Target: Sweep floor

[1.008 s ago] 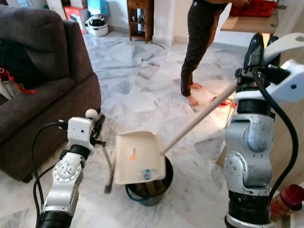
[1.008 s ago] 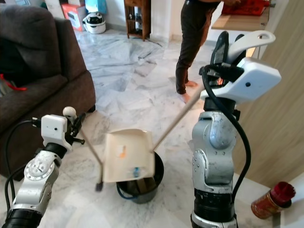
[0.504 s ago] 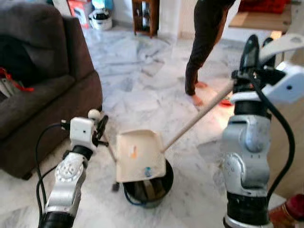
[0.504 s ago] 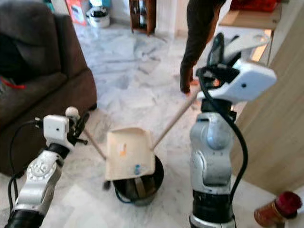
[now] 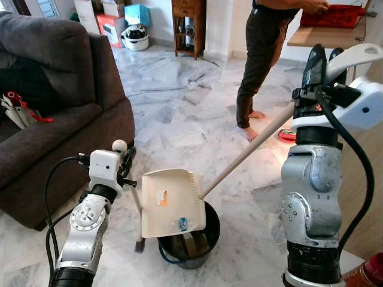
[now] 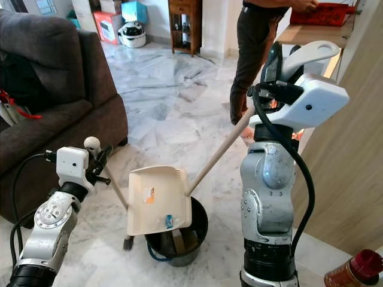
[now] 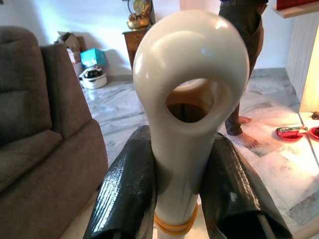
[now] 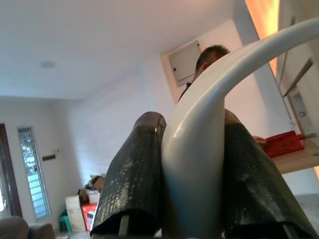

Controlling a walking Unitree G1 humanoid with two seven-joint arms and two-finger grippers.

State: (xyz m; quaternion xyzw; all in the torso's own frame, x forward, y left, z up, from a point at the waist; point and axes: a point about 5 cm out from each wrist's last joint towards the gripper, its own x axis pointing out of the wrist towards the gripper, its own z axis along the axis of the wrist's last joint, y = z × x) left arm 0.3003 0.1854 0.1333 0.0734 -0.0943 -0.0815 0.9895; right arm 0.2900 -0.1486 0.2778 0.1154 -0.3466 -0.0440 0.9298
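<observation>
The left gripper (image 7: 179, 199) is closed on the broom handle (image 7: 187, 99). The right gripper (image 8: 192, 174) is clamped on the dustpan handle (image 5: 248, 152), with the cream dustpan (image 5: 170, 203) tilted over a black bucket (image 5: 206, 242) on the marble floor (image 5: 173, 113). A grey sofa (image 5: 54, 113) is seen at left.

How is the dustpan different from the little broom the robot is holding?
The dustpan is wide and flat, tipped over the bucket; the broom is a thin stick reaching the floor. The right gripper holds the dustpan's long handle; the left gripper holds the broom. Both are cream.
</observation>
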